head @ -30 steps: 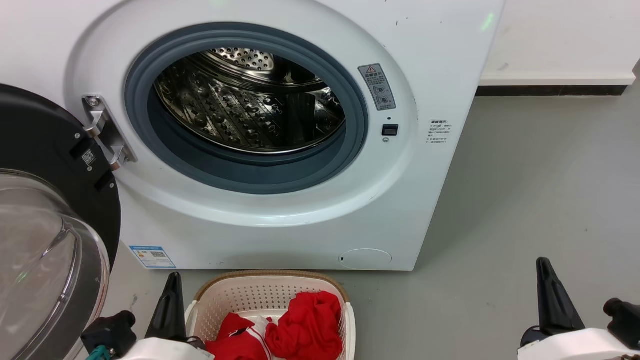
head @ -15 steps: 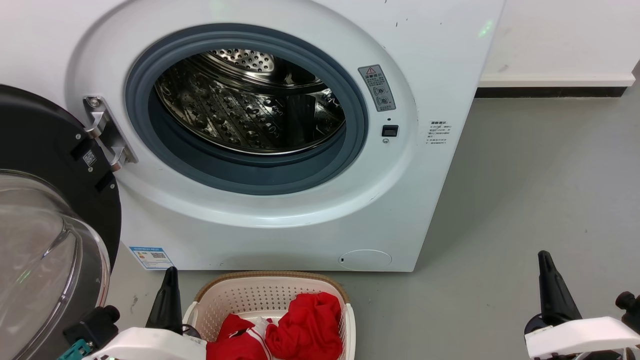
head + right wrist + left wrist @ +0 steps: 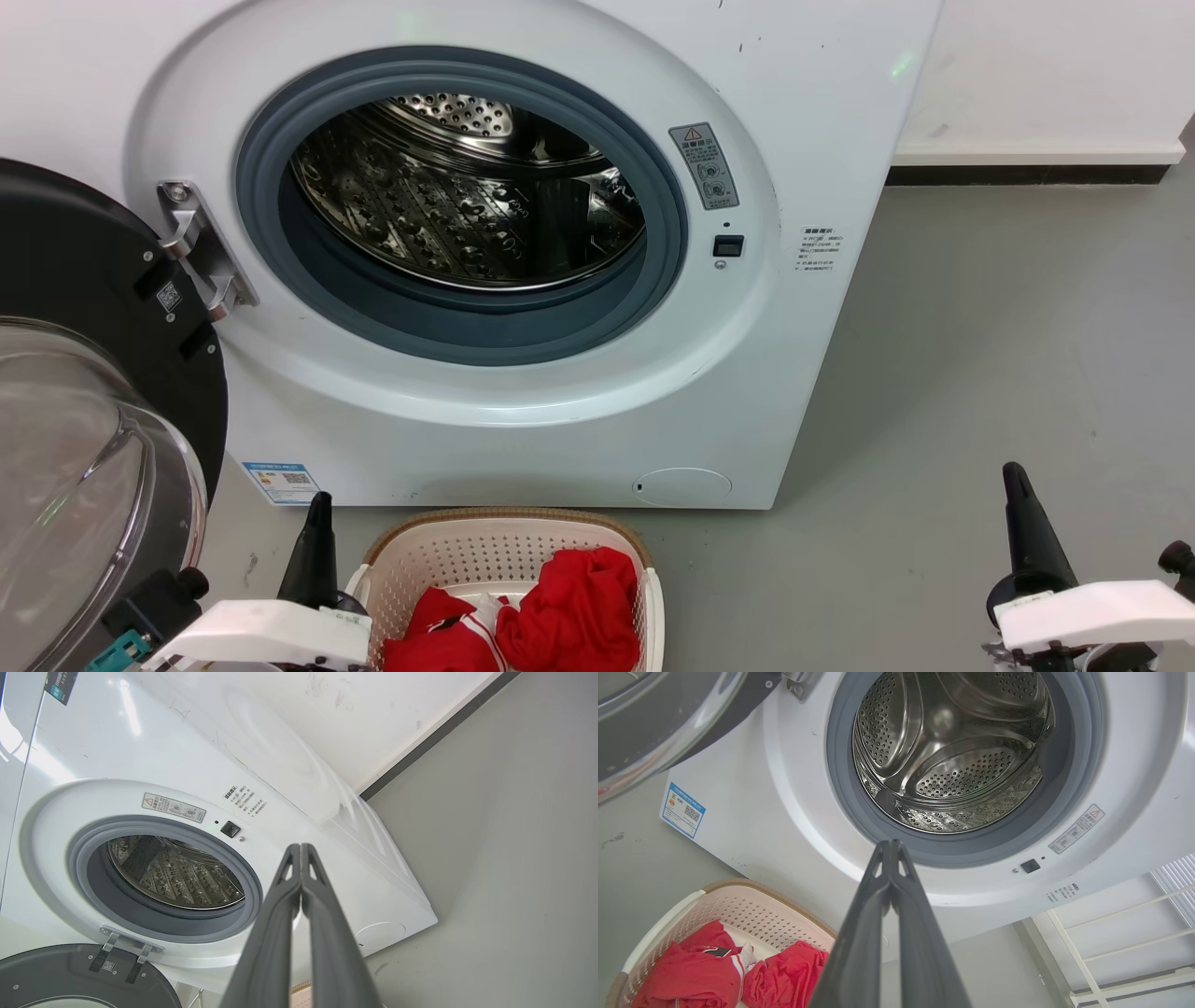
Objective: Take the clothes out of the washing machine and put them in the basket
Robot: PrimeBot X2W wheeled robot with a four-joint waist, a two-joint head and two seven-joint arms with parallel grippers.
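Observation:
The white washing machine (image 3: 523, 439) stands with its door swung open; the steel drum (image 3: 467, 196) holds no fabric that I can see. Both clothes lie in the cream basket (image 3: 495, 546) on the floor before it: the plain red garment (image 3: 574, 607) on the right, the red and white striped one (image 3: 448, 639) on the left. My left gripper (image 3: 320, 504) is shut and empty just left of the basket. Far right over the floor, my right gripper (image 3: 1013, 474) is shut and empty too. In the left wrist view the shut fingers (image 3: 889, 847) point at the drum (image 3: 952, 751), with the basket (image 3: 738, 900) at lower left.
The black-framed glass door (image 3: 84, 448) hangs open at the left, close to my left arm. Grey floor (image 3: 1008, 327) stretches to the right of the machine up to a white wall with a dark skirting (image 3: 1027, 170). A white rack (image 3: 1134, 933) appears in the left wrist view.
Both arms have barely moved. The clothes and basket stay as they were.

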